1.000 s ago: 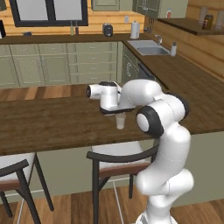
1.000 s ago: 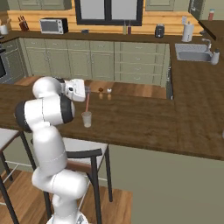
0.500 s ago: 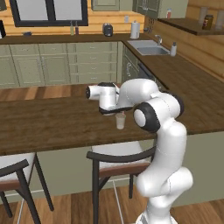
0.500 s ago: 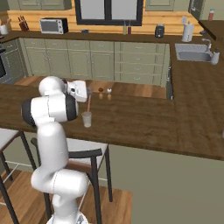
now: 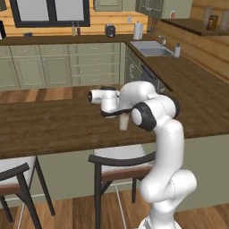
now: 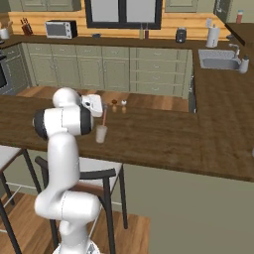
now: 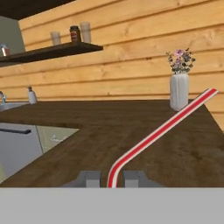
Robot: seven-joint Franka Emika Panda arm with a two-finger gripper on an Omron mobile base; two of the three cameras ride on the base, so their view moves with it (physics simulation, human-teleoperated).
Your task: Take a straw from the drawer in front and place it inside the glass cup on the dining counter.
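On the dining counter [image 6: 163, 139] the straw [image 6: 104, 115] is pinched by the closed gripper [image 7: 112, 178] just above the glass cup [image 6: 101, 134]; if released off-centre, the rim may be struck and the cup missed.

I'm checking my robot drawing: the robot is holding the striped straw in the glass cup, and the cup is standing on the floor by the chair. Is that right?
Not quite. The glass cup stands on the dark wood dining counter, not on the floor, as the right base view shows. The rest is right: the gripper holds the red and white striped straw with its lower end in the cup.
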